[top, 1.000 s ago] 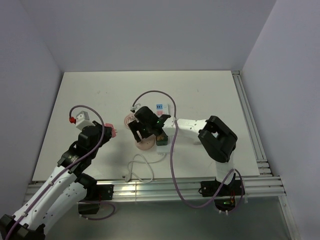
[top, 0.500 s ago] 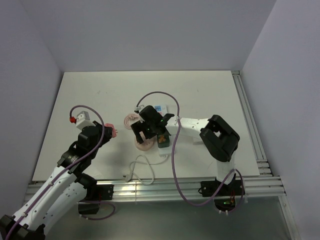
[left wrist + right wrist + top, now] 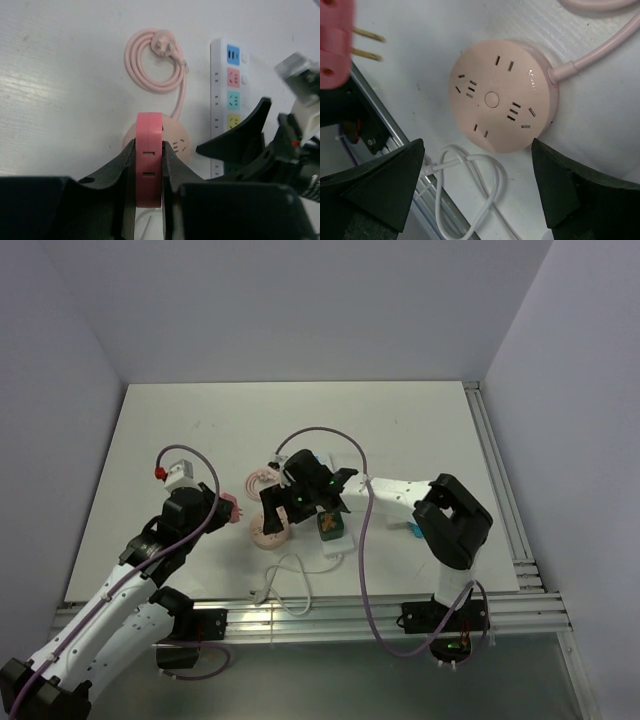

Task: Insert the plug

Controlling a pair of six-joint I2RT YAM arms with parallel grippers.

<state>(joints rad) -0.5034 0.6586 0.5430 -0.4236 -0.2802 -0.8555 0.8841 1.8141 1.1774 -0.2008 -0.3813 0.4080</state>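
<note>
Left fingers (image 3: 120, 165) are pinching the pink plug (image 3: 149, 125) in the air just beside the round pink socket (image 3: 502, 102) on the tabletop (image 3: 420, 30), right fingers (image 3: 390, 185) spread wide over it, so I'd clamp the socket steady first, then line the prongs (image 3: 367, 42) up with a slot pair and push straight in.

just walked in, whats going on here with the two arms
The left claw is shut on a pink flat-pronged plug block, holding it just short of the round pink plastic socket hub. The right claw hangs open right above that hub, not gripping it. The plug is not yet in any socket. A white power strip with coloured outlets lies beside the hub, and a thin white cable is looped nearby.
</note>
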